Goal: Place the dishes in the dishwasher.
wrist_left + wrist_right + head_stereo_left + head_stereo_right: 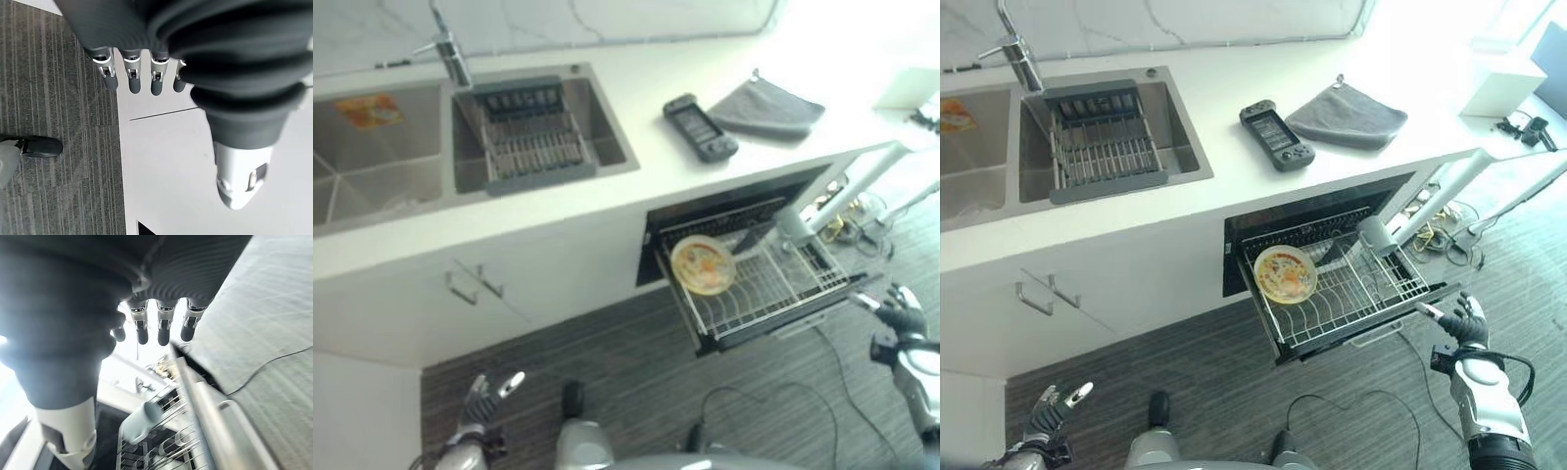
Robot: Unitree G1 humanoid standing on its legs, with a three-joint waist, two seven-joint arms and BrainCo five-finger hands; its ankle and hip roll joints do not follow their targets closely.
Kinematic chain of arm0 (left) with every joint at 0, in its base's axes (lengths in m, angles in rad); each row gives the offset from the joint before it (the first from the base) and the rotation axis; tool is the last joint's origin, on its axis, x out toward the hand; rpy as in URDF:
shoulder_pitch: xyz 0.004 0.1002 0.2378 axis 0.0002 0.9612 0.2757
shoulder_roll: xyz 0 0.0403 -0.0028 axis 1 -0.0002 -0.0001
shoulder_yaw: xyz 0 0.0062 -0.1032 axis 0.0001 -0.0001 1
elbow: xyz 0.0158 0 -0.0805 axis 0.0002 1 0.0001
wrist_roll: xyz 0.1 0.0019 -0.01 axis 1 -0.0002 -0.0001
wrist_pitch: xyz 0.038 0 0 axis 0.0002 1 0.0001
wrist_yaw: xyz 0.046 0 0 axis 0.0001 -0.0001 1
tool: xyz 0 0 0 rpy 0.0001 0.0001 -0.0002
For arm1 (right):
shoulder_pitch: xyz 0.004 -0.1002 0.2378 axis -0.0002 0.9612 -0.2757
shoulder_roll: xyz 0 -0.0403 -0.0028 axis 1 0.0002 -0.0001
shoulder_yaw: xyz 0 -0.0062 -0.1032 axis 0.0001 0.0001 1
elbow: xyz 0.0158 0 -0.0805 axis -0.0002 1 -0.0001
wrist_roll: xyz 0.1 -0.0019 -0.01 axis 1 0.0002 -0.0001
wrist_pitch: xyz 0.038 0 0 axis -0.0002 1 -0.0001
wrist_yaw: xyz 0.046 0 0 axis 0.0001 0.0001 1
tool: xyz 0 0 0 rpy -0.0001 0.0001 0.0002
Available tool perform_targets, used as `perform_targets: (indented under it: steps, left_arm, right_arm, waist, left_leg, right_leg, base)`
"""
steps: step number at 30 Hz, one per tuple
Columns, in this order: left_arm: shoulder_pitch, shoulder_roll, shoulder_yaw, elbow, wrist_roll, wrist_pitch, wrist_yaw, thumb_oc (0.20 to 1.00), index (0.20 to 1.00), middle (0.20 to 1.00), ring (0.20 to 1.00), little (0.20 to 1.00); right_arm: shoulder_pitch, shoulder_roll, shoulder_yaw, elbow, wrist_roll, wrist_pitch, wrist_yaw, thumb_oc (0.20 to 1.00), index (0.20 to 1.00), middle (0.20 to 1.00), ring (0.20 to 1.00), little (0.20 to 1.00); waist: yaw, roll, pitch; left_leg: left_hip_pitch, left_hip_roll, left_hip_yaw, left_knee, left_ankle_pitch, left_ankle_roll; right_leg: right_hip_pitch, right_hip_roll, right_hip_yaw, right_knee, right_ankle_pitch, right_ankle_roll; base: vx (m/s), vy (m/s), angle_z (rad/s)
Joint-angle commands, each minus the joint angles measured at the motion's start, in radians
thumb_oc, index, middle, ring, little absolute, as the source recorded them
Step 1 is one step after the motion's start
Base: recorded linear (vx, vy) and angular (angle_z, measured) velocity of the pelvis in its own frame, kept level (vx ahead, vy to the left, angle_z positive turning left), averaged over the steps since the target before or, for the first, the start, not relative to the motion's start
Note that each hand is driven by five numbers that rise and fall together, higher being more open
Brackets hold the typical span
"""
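A round yellow patterned plate (pixel 1285 273) stands in the pulled-out wire rack (pixel 1361 302) of the dishwasher under the counter. A pale cup (pixel 1375 235) lies at the rack's back right, also seen as a cup (pixel 141 418) in the right wrist view. My right hand (pixel 1462 320) hangs just right of the rack's front corner, fingers (pixel 163 328) straight, holding nothing. My left hand (pixel 1050 409) is low at the left over the floor, fingers (pixel 133 81) relaxed and empty, facing the white cabinet front.
On the counter lie a dark handheld game console (pixel 1276 135) and a folded grey cloth (pixel 1347 115). The double sink (pixel 979 186) holds a grey drying rack (pixel 1105 143) beside the tap (pixel 1016 53). Cabinet handles (pixel 1048 292) sit below. White poles (pixel 1449 186) and cables stand right of the dishwasher.
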Motion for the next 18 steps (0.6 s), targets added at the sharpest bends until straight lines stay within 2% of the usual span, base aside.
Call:
perform_targets:
  steps: [1, 6, 7, 8, 9, 11, 18]
  left_arm:
    - [-0.039, 0.034, 0.009, 0.016, 0.045, -0.06, 0.007, 1.0, 1.0, 1.0, 1.0, 1.0]
    - [-0.048, 0.024, -0.005, 0.071, 0.065, -0.07, -0.002, 1.0, 1.0, 1.0, 1.0, 1.0]
    - [-0.052, 0.027, -0.013, 0.08, 0.069, -0.064, -0.003, 1.0, 1.0, 1.0, 1.0, 1.0]
    - [-0.053, 0.028, -0.017, 0.086, 0.071, -0.064, -0.005, 1.0, 1.0, 1.0, 1.0, 1.0]
    - [-0.059, 0.033, -0.026, 0.102, 0.072, -0.063, -0.01, 1.0, 1.0, 1.0, 1.0, 1.0]
    - [-0.08, 0.042, -0.051, 0.139, 0.078, -0.061, -0.025, 1.0, 1.0, 1.0, 1.0, 1.0]
    - [-0.087, 0.041, -0.091, 0.193, 0.07, -0.074, -0.025, 1.0, 1.0, 1.0, 1.0, 1.0]
  right_arm:
    - [-0.066, -0.05, -0.063, 0.028, 0.019, -0.046, -0.1, 1.0, 1.0, 1.0, 1.0, 1.0]
    - [-0.063, 0.023, -0.047, 0.191, 0.13, -0.076, -0.157, 1.0, 1.0, 1.0, 1.0, 1.0]
    - [-0.073, 0.038, -0.037, 0.251, 0.186, -0.088, -0.16, 0.655, 0.655, 0.655, 0.655, 0.655]
    - [-0.08, 0.045, -0.031, 0.285, 0.201, -0.095, -0.155, 0.501, 0.501, 0.501, 0.501, 0.501]
    - [-0.095, 0.056, -0.017, 0.343, 0.258, -0.096, -0.138, 0.2, 0.2, 0.2, 0.2, 0.2]
    - [-0.148, 0.079, -0.008, 0.501, 0.373, -0.117, -0.078, 0.2, 0.2, 0.2, 0.2, 0.2]
    - [-0.248, 0.071, 0.004, 0.678, 0.468, -0.119, -0.003, 0.2, 0.2, 0.2, 0.2, 0.2]
  waist:
    - [0.029, 0.007, 0.021]
    - [0.031, 0.022, 0.008]
    - [0.038, 0.026, 0.003]
    - [0.042, 0.027, 0.002]
    - [0.049, 0.031, -0.002]
    - [0.068, 0.045, -0.011]
    - [0.101, 0.075, -0.022]
  left_leg:
    - [0.065, 0.086, 0.057, 0.001, -0.055, -0.029]
    - [0.088, 0.084, 0.046, 0.001, -0.065, -0.031]
    - [0.092, 0.084, 0.036, 0.001, -0.068, -0.031]
    - [0.094, 0.083, 0.03, 0.001, -0.071, -0.032]
    - [0.098, 0.08, 0.022, 0.001, -0.073, -0.033]
    - [0.106, 0.073, 0.007, 0.001, -0.077, -0.034]
    - [0.113, 0.059, -0.019, 0.001, -0.084, -0.037]
  right_leg:
    - [-0.039, -0.098, -0.022, -0.009, 0.127, 0.105]
    - [-0.023, -0.1, -0.016, -0.009, 0.118, 0.102]
    - [-0.014, -0.101, -0.015, -0.009, 0.113, 0.101]
    - [-0.01, -0.101, -0.015, -0.009, 0.11, 0.1]
    - [-0.002, -0.102, -0.016, -0.009, 0.107, 0.1]
    - [0.014, -0.109, -0.025, -0.009, 0.099, 0.102]
    - [0.029, -0.125, -0.042, -0.009, 0.092, 0.106]
  base:
    - [0.02, 0.004, -0.04]
    - [0.09, -0.004, -0.04]
    - [0.11, -0.042, -0.02]
    - [0.14, -0.053, 0.0]
    - [0.13, -0.037, 0.05]
    - [0.17, -0.043, 0.14]
    - [0.08, -0.013, 0.05]
